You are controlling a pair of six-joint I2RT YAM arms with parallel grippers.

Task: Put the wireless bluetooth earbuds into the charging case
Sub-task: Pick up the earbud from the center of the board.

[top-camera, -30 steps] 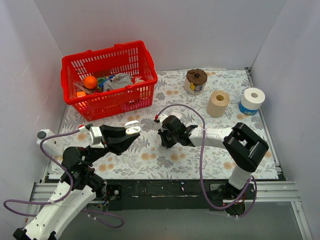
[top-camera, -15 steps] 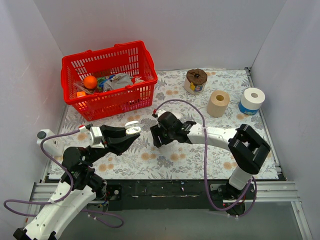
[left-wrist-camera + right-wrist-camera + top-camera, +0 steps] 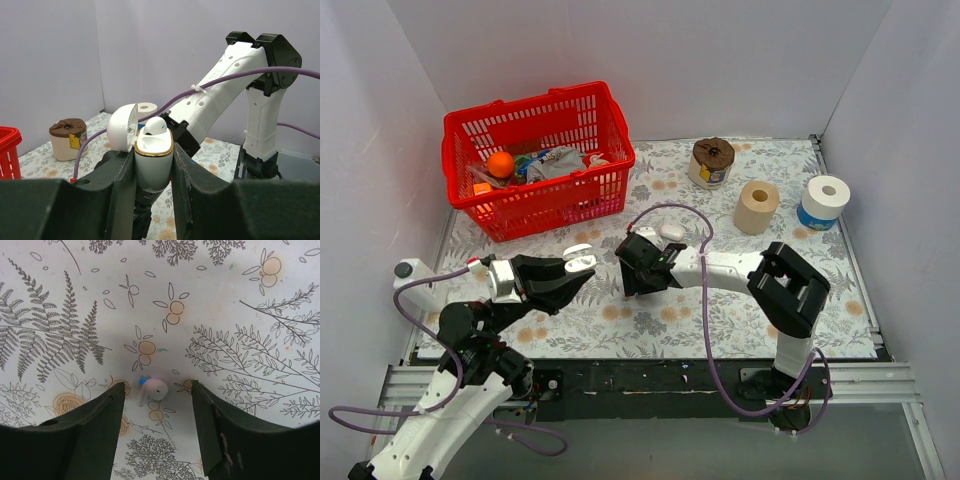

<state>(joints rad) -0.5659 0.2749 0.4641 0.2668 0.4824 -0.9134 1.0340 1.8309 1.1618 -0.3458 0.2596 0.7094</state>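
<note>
My left gripper (image 3: pixel 154 172) is shut on the white charging case (image 3: pixel 154 160), holding it upright above the table. Its lid (image 3: pixel 122 127) is tipped open to the left, and one white earbud (image 3: pixel 154 126) sits in the gold-rimmed top. In the top view the case (image 3: pixel 580 259) shows at the left gripper's tips (image 3: pixel 582 268). My right gripper (image 3: pixel 157 386) is open and points down at the floral cloth. Another earbud (image 3: pixel 152 389) lies on the cloth between its fingers, touching neither. In the top view the right gripper (image 3: pixel 632 272) hides this earbud.
A red basket (image 3: pixel 535 160) of oddments stands at the back left. A brown-topped tub (image 3: pixel 711 162), a tan roll (image 3: pixel 757 207) and a white roll (image 3: pixel 824 202) stand at the back right. A purple cable loops over the right arm.
My right gripper has moved left across the cloth and gone from shut to open over the loose earbud. The left arm has shifted slightly, still holding the case.
</note>
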